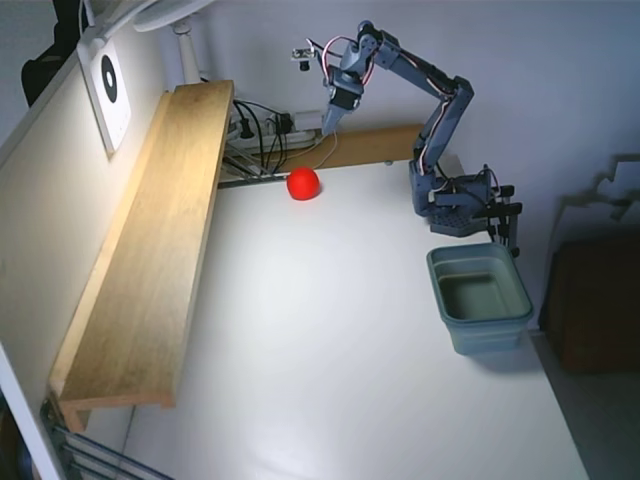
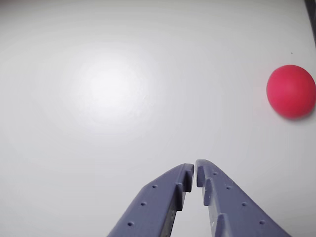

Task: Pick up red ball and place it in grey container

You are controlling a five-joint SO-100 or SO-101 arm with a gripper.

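Note:
The red ball (image 1: 303,184) rests on the white table near its far edge; in the wrist view the red ball (image 2: 291,91) sits at the right edge. My gripper (image 1: 329,127) hangs in the air above and slightly right of the ball, pointing down. In the wrist view the gripper (image 2: 194,170) enters from the bottom with its fingertips nearly touching and nothing between them, well to the left of the ball. The grey container (image 1: 481,297) stands empty at the table's right side, near the arm's base.
A long wooden shelf (image 1: 150,260) runs along the table's left side. Cables and a power strip (image 1: 262,125) lie behind the ball at the far edge. The arm's base (image 1: 460,205) is clamped at the right edge, just behind the container.

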